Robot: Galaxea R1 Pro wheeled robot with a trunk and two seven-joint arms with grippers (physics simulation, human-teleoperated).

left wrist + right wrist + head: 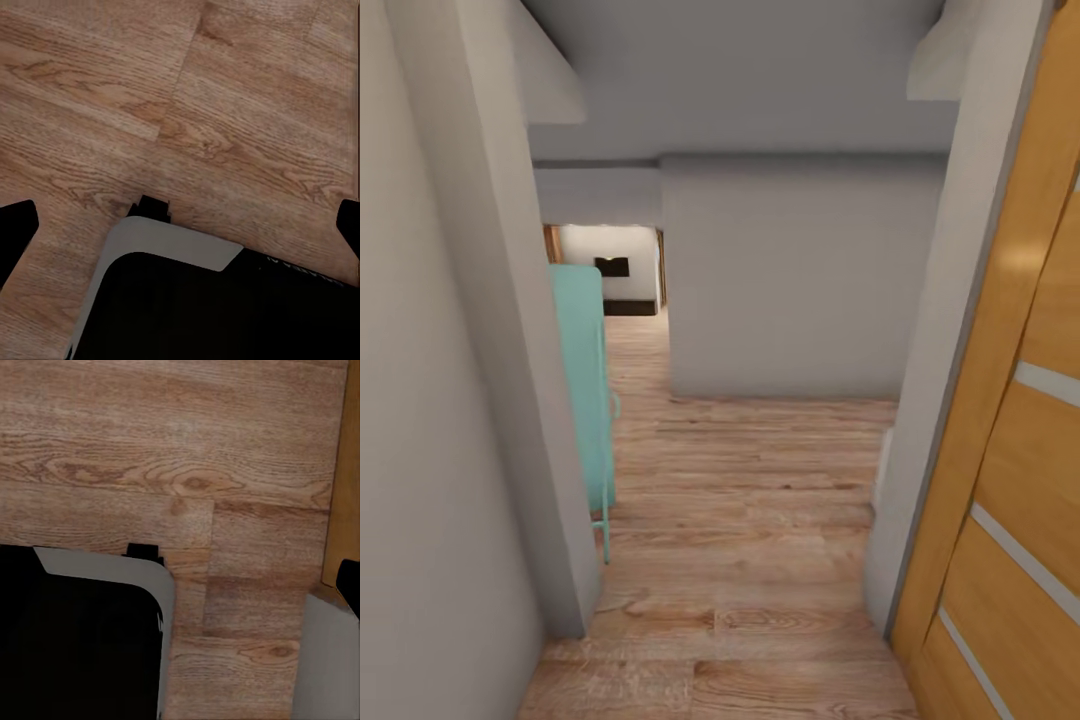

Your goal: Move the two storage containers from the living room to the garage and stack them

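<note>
Two containers: I see neither orange-red bin, so I judge nothing is delivered yet and both moves remain.
Left wall (pixel 430 400): it blocks my side view.
Teal ironing board: half hidden behind the wall's edge.
Far room (pixel 610 265): dark shape on a white wall, too small to name.
Wood floor (pixel 740 520): hallway planks, not garage concrete.
Orange door (pixel 1020 480): cut off at the frame.
Left gripper (pixel 180 225): fingertips wide apart, holding nothing.
Right gripper: open, holding nothing.

Head view down hallway, wrist views facing wood floor (pixel 740 560)
</note>
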